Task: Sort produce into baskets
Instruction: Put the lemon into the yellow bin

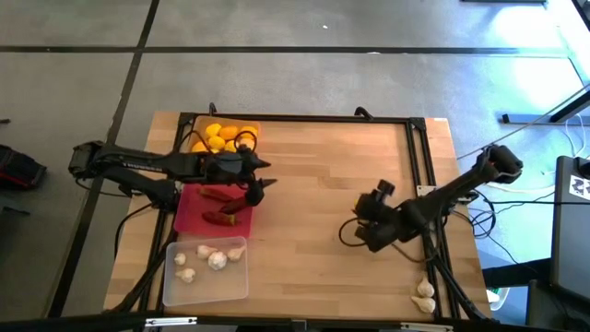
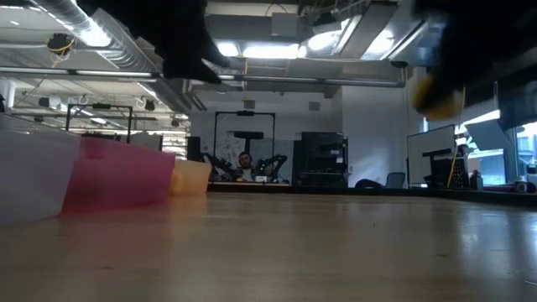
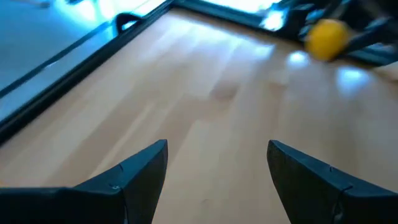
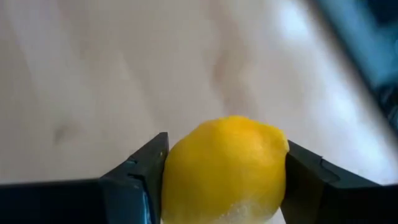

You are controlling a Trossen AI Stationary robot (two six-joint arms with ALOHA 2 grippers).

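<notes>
Right hand (image 4: 224, 180) is pinching a yellow lemon (image 4: 225, 169) between both fingers, holding it above the bare counter (image 1: 323, 175), well apart from the baskets.

Left hand (image 1: 261, 179) is hovering with fingers spread, nothing between them. Directly beneath and beside it is sitting the red basket (image 1: 189, 219) with dark red peppers (image 1: 224, 219). Just behind the hand is lying the orange basket (image 1: 196, 123) of lemons (image 1: 221, 136); the clear basket (image 1: 205, 286) of garlic (image 1: 217, 261) is on the red one's other side.

Two garlic bulbs (image 1: 424, 295) are lying loose near the counter edge, beside the right arm.
</notes>
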